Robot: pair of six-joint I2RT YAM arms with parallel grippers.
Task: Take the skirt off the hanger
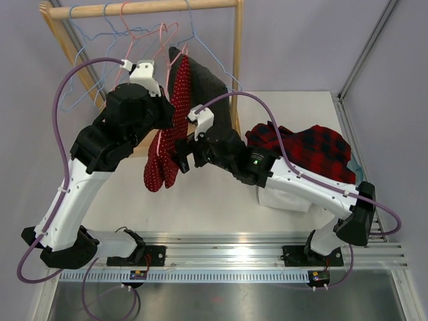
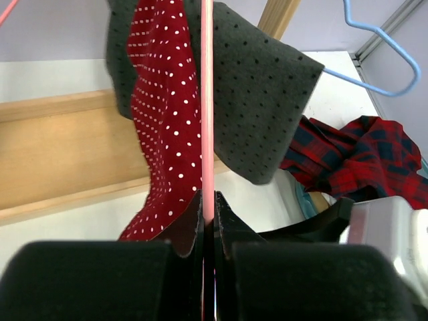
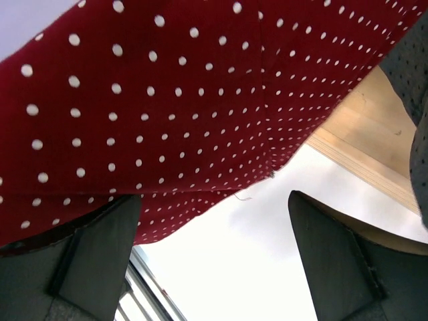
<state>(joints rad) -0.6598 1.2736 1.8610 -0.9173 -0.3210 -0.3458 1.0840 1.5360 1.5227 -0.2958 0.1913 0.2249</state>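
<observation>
– Two tools were up at the rack; what did each have?
– The left tool [image 2: 208, 204] was closed tight on the pink hanger [image 2: 207, 100], with the wire nipped between its fingers. Only the left wrist camera showed that. From above, the wrist hid the grip.
– And the other?
– The right tool [image 3: 210, 200] stood wide apart and gripped nothing. Its own camera had the skirt [image 3: 167, 100] filling the view just above it, the cloth's lower edge reaching the tip of one finger [image 3: 100, 254].
– Where was the skirt overall?
– It was hanging up by the hangers, red with white dots, right beside the pink wire. In the top view it dropped between the two wrists, clear of the worktop [image 1: 200, 200].
– Anything behind it?
– A grey cloth [image 2: 261, 100] with dark dots hung against it. A blue hanger [image 2: 374, 60] was off to the side.
– Farther off?
– A plaid heap [image 1: 307, 147] lay on the worktop past the right arm. Only the top view took in the wooden rail [image 1: 144, 8] carrying the hangers.
</observation>
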